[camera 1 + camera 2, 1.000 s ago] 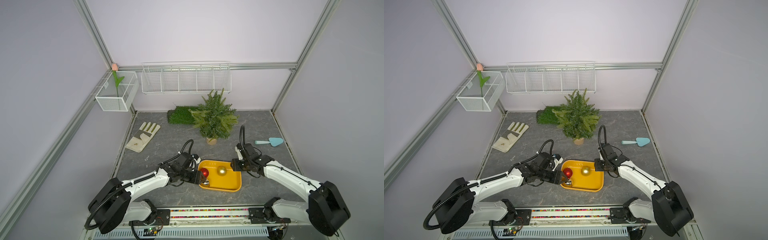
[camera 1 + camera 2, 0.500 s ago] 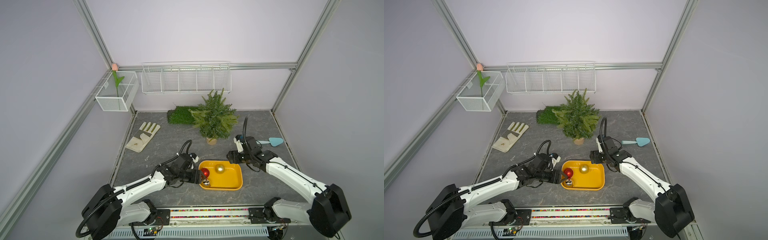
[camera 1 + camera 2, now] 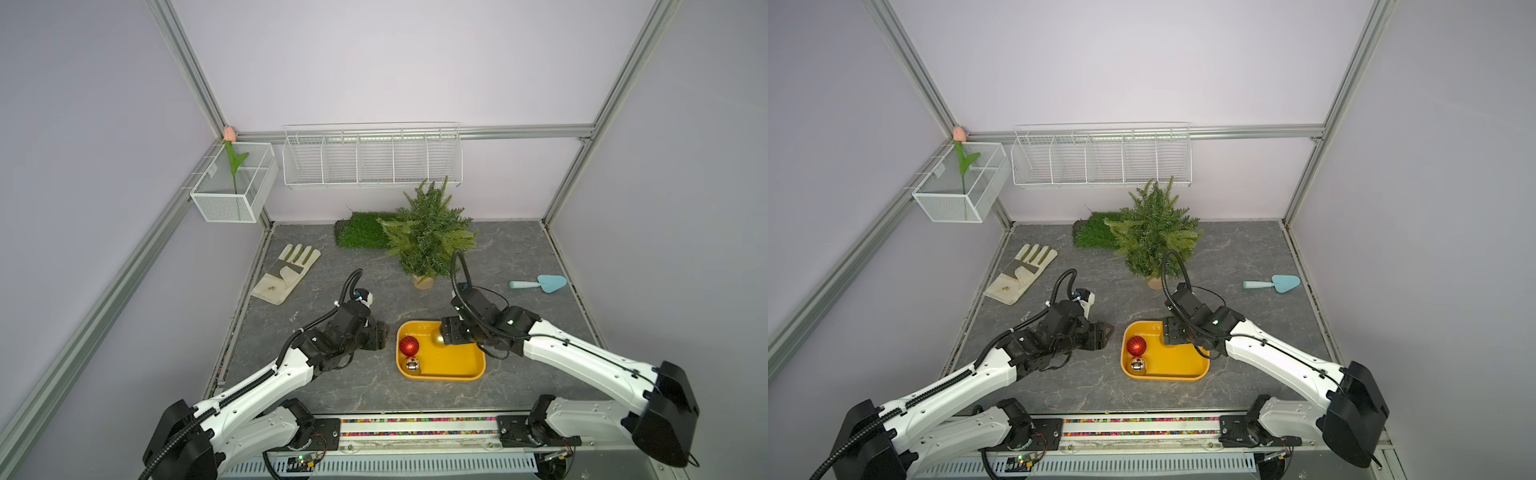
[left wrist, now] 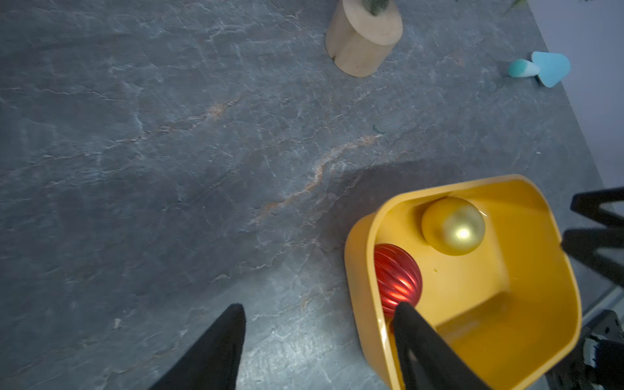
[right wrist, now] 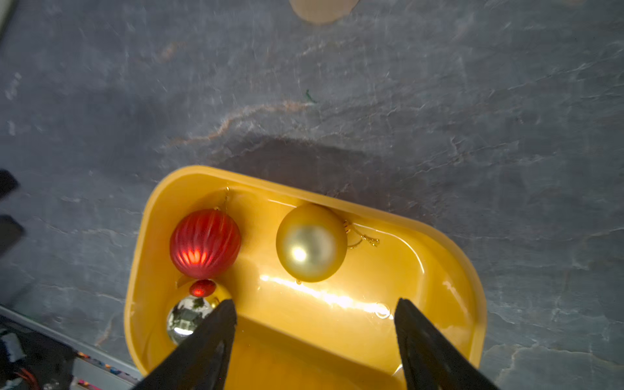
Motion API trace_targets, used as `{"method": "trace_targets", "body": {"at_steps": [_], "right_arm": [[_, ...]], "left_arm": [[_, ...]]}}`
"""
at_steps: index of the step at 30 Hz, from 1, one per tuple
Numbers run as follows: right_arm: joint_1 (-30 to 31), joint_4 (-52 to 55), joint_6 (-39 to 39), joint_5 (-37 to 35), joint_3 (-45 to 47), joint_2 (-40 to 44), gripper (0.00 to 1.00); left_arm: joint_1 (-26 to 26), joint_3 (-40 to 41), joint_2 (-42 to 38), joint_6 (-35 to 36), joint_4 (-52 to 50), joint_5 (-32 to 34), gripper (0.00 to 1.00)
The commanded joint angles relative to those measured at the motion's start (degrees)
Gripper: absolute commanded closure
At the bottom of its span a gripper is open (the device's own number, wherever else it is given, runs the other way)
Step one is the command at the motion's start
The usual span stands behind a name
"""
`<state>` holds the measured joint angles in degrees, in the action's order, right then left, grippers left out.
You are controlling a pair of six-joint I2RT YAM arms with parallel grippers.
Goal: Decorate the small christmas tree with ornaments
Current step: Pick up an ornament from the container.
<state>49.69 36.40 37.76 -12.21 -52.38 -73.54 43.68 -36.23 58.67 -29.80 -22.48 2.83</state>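
A two-armed robot works at a dark grey tabletop (image 3: pixel 332 257). None of the decorating is done yet. All three ornaments lie in a shallow yellow tray (image 3: pixel 457 361). The small christmas tree (image 3: pixel 428 237) stands upright beyond the tray's far side and shows no bauble on any branch in both top views. All three hangings are left to do, and the first pick-up appears not to have begun.

Inside the tray, the ribbed red ornament (image 5: pixel 205 243) sits at the left end. The smaller silver ornament (image 5: pixel 187 320) lies right against it in the near left corner. The gold ornament (image 5: pixel 311 243) rests against the far wall, with its hanging loop (image 5: pixel 363 238) lying on the tray floor beside it.

The left gripper (image 4: pixel 319 307) hovers just outside the tray's left edge, its jaws apart and empty. One finger reaches over the rim in front of the red ornament, and it cannot be told whether the two touch. The right gripper (image 5: pixel 314 302) hangs over the tray, reaching in from the right side. Its jaws are spread wide and hold nothing. The gold ornament lies just ahead of the gap between them, roughly centred on it.
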Motion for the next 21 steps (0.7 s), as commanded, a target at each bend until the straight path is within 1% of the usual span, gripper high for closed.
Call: {"method": "trace_targets", "body": {"at_steps": [1, 4, 9, 14, 19, 21], "right_arm": [[1.07, 0.3, 0.2, -2.31, -2.21, -5.14, 0.17], [1.05, -1.71, -1.09, -2.32, -2.64, -9.11, 0.13], [1.08, -6.71, -1.42, 0.09, -2.09, -15.07, 0.13], [1.1, -8.8, -1.37, -0.07, -1.57, -17.93, 0.22], [1.12, -6.93, -1.31, -1.66, -1.06, -14.71, 0.34], [1.12, -5.53, -1.65, -2.11, -1.13, -12.43, 0.36]], "left_arm": [[-1.29, -1.57, 0.21, 2.22, 0.02, 2.36, 0.29], [-1.58, -1.74, -0.02, 3.16, -0.03, 3.0, 0.29], [-1.92, -0.77, -0.59, 2.84, 0.92, 3.5, 0.29], [-2.02, -0.45, -0.8, 2.47, 1.69, 3.35, 0.29], [-2.19, -0.6, -0.75, 2.64, 2.15, 3.48, 0.29], [-2.2, -0.86, -0.72, 2.63, 2.74, 3.48, 0.29]]}}
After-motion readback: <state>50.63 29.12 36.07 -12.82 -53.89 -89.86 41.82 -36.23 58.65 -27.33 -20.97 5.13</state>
